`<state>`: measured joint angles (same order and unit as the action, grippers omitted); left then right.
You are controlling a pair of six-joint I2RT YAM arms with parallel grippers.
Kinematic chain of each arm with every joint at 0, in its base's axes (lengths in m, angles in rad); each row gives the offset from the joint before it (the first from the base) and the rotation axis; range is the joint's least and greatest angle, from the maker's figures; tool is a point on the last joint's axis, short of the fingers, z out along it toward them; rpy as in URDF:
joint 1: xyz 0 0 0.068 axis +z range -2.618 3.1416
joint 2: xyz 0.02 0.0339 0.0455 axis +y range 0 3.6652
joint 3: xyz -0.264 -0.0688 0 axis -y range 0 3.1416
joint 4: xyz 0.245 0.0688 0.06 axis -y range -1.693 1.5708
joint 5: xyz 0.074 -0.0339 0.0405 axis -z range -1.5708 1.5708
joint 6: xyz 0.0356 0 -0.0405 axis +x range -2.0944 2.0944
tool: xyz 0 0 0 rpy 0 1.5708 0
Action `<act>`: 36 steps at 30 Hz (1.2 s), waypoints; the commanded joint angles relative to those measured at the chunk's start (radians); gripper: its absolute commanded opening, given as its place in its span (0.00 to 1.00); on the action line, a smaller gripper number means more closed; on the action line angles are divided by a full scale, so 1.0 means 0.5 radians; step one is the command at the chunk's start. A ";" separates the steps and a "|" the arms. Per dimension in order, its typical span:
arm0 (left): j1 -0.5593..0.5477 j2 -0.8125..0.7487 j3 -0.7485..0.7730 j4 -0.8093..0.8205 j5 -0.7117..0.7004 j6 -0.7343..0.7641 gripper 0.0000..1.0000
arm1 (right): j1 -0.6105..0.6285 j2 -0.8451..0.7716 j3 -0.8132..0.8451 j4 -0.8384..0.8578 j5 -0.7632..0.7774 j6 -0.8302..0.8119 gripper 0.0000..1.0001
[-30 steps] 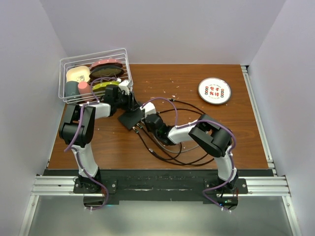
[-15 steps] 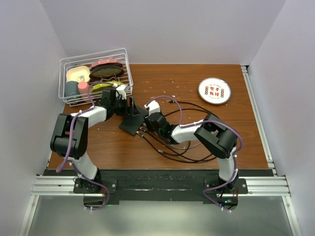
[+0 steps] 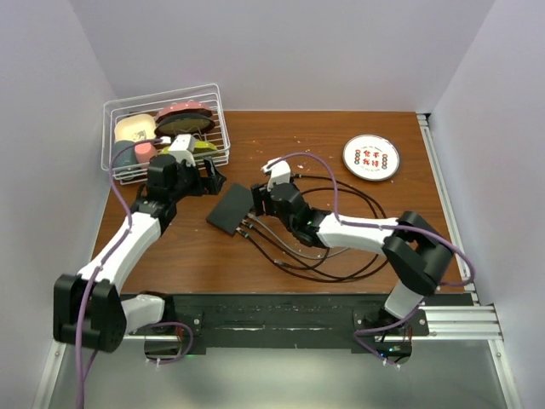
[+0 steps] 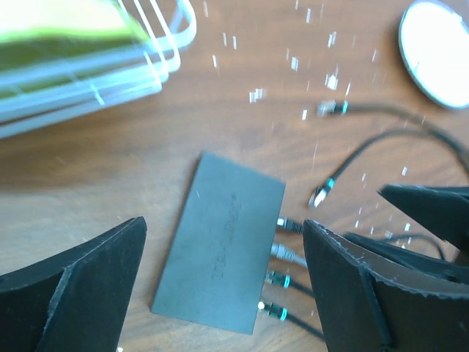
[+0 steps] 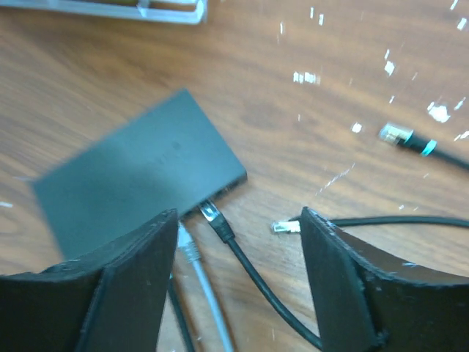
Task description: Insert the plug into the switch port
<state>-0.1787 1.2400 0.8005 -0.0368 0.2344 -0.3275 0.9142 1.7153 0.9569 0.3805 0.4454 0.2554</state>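
Left end effector (image 4: pixel 223 224), right end effector (image 5: pixel 238 216) — apart, empty; flat matte-black switch box (image 4: pixel 216 264) — four plugs (image 4: pixel 277 279) at one edge.

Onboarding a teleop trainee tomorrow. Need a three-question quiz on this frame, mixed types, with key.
1. True or false: the left gripper is clamped on the black switch box.
2. Where is the round white disc? A) on top of the box. B) on the table, beyond and to the right of the box. C) under the box.
3. In the left wrist view, how many loose plugs lie on the wood, not pushed into the box?

Key
1. False: its jaws are open and hold nothing.
2. B.
3. Two.
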 commanded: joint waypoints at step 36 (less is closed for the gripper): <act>0.011 -0.952 -0.389 0.445 -0.251 -0.161 0.95 | 0.000 -1.341 -0.426 -0.087 -0.074 -0.121 0.99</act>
<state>-0.1772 0.7746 0.6193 0.1207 0.1036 -0.4107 0.9142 1.0821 0.7643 0.2443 0.3851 0.2504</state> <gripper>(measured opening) 0.951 0.985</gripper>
